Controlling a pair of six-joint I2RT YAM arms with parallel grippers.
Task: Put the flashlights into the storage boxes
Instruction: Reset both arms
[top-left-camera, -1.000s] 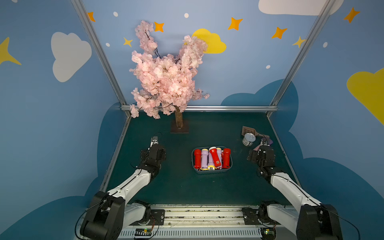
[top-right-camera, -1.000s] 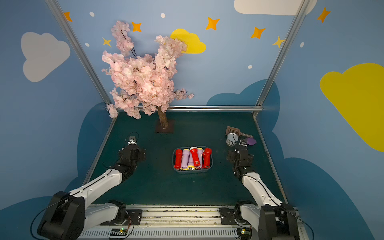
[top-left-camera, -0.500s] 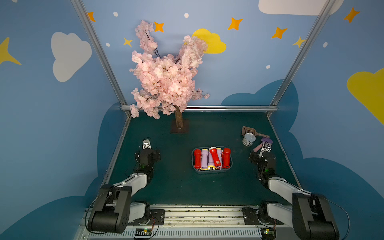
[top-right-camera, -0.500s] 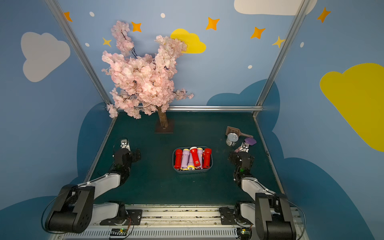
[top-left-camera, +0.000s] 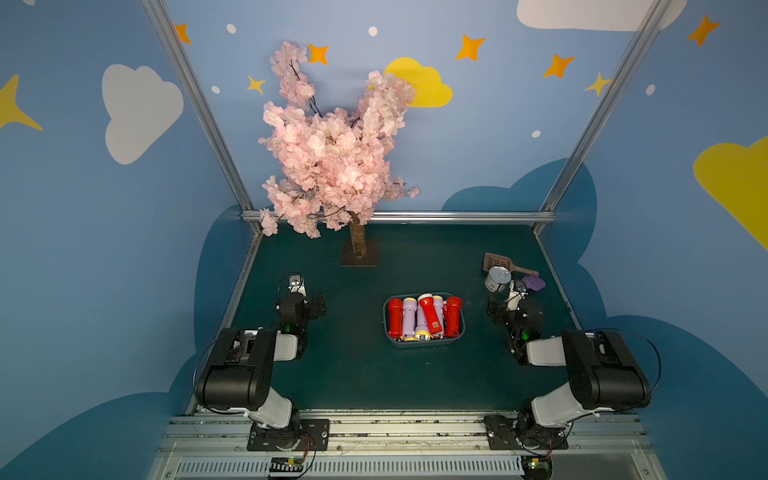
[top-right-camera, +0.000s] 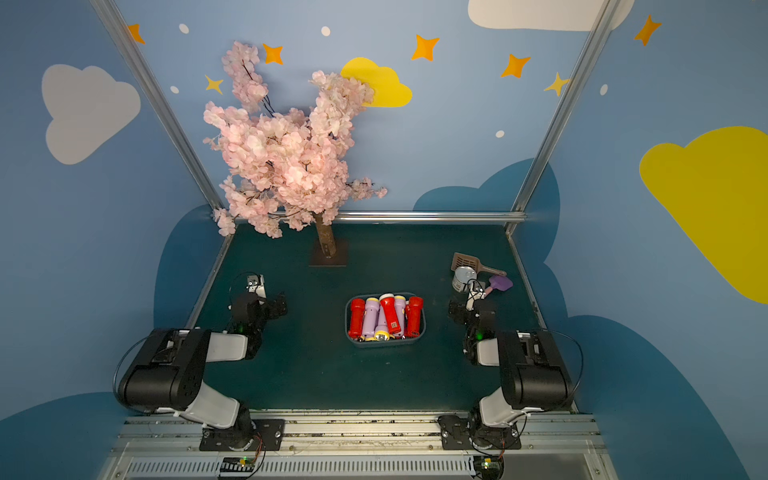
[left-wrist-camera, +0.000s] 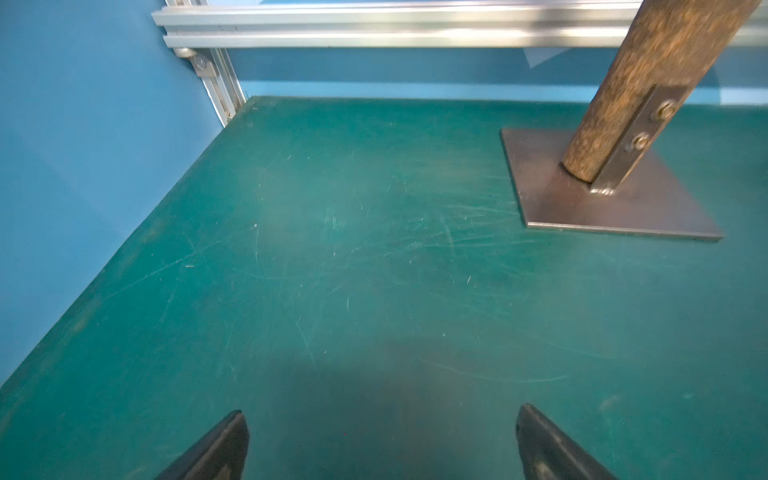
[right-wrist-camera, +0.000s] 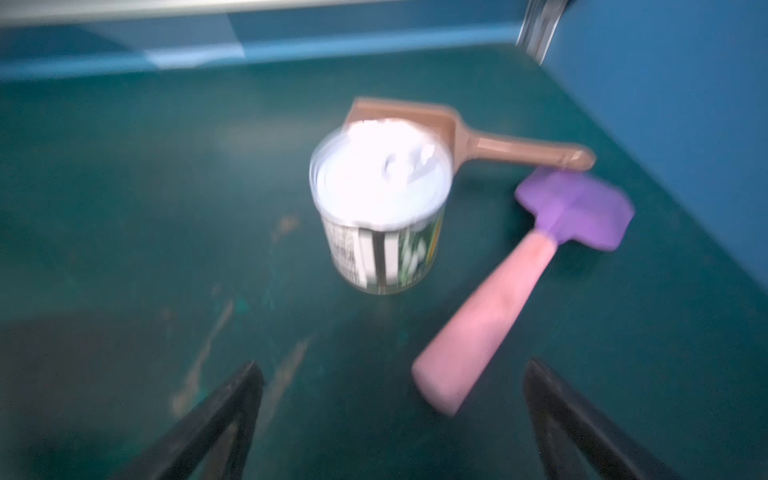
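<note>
Your dark green table (top-left-camera: 353, 374) sits inside blue walls, with a pink blossom tree (top-left-camera: 332, 166) at the back. The storage box (top-left-camera: 424, 343) lies mid-table. You have bare mat on every side of it, and it is well apart from both arms. The flashlights (top-left-camera: 430, 316) fill it side by side, long axes running front to back, with one red slanted on top. The left gripper (left-wrist-camera: 381, 409) gapes wide over bare mat. The right gripper (right-wrist-camera: 394, 362) gapes wide and empty near the can (right-wrist-camera: 380, 216), scoop (right-wrist-camera: 478, 141) and spatula (right-wrist-camera: 490, 316).
</note>
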